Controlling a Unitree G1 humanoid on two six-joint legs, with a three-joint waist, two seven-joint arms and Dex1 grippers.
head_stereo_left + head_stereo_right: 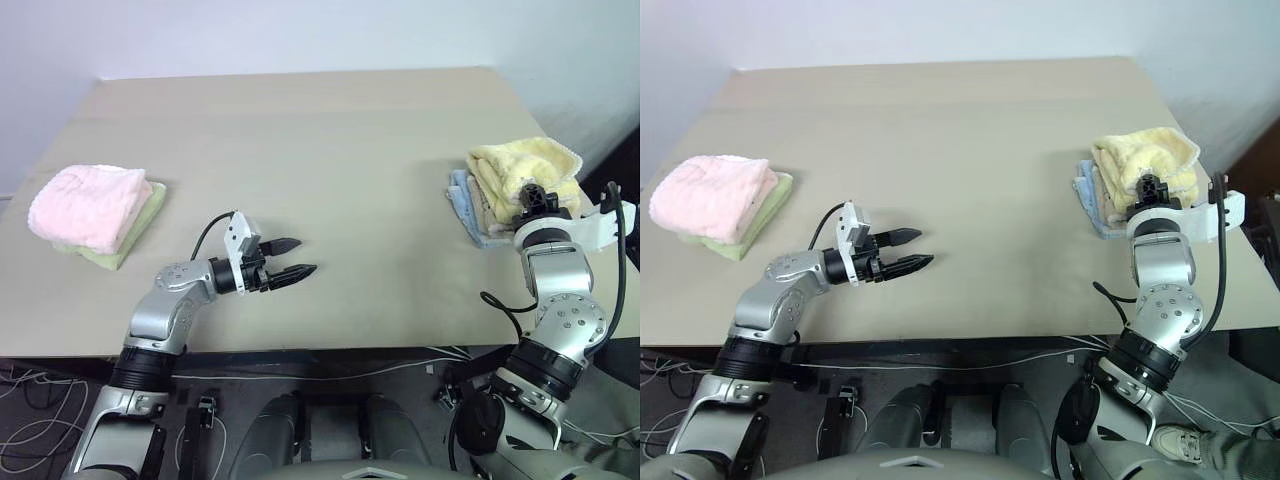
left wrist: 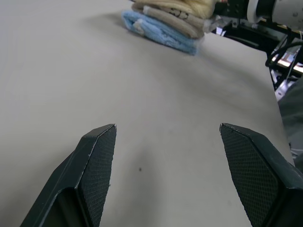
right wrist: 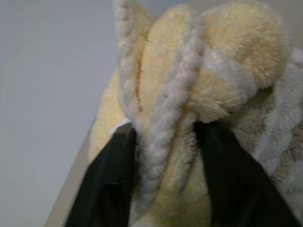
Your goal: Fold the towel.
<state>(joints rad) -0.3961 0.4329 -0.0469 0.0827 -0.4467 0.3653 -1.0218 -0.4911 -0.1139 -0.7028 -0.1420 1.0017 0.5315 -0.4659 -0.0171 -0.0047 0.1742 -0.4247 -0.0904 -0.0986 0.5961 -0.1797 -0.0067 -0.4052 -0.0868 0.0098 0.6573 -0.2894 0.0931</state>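
Towels in two stacks (image 1: 95, 215) (image 1: 515, 195), yellow towel (image 1: 525, 172) atop one.

Head pair: high, looking down over the beige flat table (image 1: 330, 170).
Left wrist: low, skimming the table.
Right wrist: pressed against the folded pale yellow terry towel (image 3: 199, 94).

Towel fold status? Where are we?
Done: the pale yellow towel already sits folded, bunched on top of the stack of towels at the table's right edge. In hand: the right tool has its fingers on either side of a yellow fold, grip state unclear. The left tool hangs open over bare table. Left: back the right tool off the pile.
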